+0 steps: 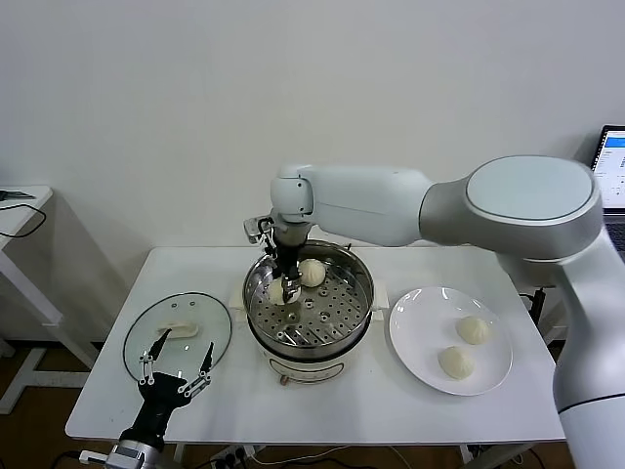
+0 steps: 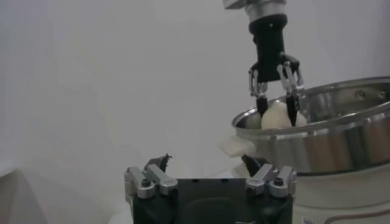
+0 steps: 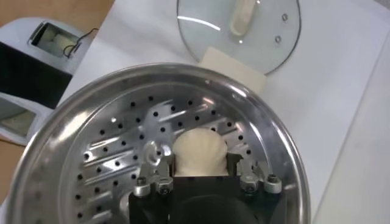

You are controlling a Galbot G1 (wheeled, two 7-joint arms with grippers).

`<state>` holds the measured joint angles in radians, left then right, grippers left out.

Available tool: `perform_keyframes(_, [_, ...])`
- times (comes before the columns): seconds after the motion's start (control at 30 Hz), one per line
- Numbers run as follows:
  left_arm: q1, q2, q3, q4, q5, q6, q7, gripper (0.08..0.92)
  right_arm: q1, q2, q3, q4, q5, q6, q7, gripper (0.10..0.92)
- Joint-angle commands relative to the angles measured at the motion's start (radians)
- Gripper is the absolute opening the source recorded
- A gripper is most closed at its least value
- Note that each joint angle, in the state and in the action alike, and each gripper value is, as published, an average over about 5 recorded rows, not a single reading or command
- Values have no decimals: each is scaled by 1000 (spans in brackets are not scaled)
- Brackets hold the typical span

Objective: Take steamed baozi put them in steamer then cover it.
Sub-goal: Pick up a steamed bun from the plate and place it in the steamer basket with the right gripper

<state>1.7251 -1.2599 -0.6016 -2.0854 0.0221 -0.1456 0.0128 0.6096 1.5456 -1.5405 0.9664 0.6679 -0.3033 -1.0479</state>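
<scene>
The steel steamer (image 1: pixel 322 315) stands mid-table on its white base. My right gripper (image 1: pixel 284 289) reaches down inside it, shut on a cream-white baozi (image 1: pixel 276 293) just above the perforated tray. In the right wrist view that baozi (image 3: pixel 199 151) fills the space between the fingers (image 3: pixel 157 172). A second baozi (image 1: pixel 312 273) rests on the tray at the far side. Two more baozi (image 1: pixel 474 329) (image 1: pixel 456 362) lie on the white plate (image 1: pixel 411 338). The glass cover (image 1: pixel 146 337) lies flat left of the steamer. My left gripper (image 1: pixel 177 365) hangs open at the cover's near edge, holding nothing.
A white side handle of the steamer's base juts out towards the cover. A laptop screen (image 1: pixel 612 171) shows at the far right edge. A small side table (image 1: pixel 20 210) stands to the left. The white wall rises close behind the table.
</scene>
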Motion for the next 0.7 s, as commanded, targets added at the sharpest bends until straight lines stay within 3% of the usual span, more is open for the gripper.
perform_keyframes(0.03, [1,0,-1,0,0,0,-1,823,-47,36,-7,-36,9,-5,33,569])
perform_keyframes(0.2, [1,1,-3,1,0,-1,1,823,-58,38,1,-39,7,1,40,594])
perform_keyframes(0.47, [0,1,0,0,2,-3,3,823,-38,-6,17,12,-3,9,39,788])
perform_keyframes(0.7, [1,0,5,-4,3,0,2,823,89,-221,65,221,-25,5,17,822])
